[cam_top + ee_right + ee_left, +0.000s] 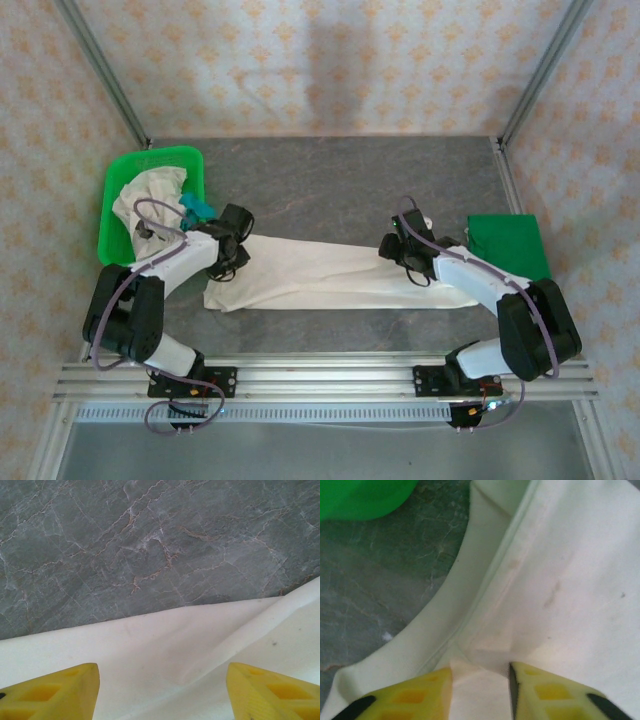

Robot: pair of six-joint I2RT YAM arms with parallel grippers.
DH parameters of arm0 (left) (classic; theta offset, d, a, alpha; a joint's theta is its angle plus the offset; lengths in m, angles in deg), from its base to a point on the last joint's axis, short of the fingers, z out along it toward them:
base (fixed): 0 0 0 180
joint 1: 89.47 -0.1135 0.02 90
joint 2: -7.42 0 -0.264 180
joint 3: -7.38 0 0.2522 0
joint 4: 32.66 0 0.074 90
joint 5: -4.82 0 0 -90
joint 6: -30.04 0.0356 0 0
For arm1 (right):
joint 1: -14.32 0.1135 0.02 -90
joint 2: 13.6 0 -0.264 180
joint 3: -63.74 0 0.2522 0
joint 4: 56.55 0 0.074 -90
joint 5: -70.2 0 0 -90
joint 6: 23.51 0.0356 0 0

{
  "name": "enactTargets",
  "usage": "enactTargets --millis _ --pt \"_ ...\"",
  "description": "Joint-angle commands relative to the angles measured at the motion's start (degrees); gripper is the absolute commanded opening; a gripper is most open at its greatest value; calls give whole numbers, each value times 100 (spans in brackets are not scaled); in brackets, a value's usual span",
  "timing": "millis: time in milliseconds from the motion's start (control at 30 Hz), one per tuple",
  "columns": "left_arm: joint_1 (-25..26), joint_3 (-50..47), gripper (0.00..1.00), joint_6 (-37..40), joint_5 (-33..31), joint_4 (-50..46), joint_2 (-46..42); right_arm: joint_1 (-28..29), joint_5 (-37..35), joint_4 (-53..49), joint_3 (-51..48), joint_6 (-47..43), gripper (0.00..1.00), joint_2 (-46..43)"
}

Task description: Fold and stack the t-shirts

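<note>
- The table point(340, 180) I work at has a dark grey top veined like marble.
- A cream t-shirt point(330, 275) lies flat on it as a long band, running from left to right across the near half.
- A green basket point(150, 160) stands at my far left.
- A folded green t-shirt lies at the right edge, near the cream shirt's right end.

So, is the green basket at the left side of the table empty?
No, a crumpled cream t-shirt lies inside the green basket.
</note>
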Motion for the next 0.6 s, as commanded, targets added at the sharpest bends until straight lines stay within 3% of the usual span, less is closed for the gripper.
enactTargets --millis 0,67,167,567 --pt "-37 77 24 -7 -241 45 39 36 -111 42 162 88 68 34" --pt "-35 55 18 4 -259 35 13 43 -115 43 162 87 68 37" --pt "-54 36 0 31 -291 37 -14 36 -130 33 180 83 68 46" --pt "-54 405 0 290 -601 -151 -438 36 -107 65 269 67 68 96"
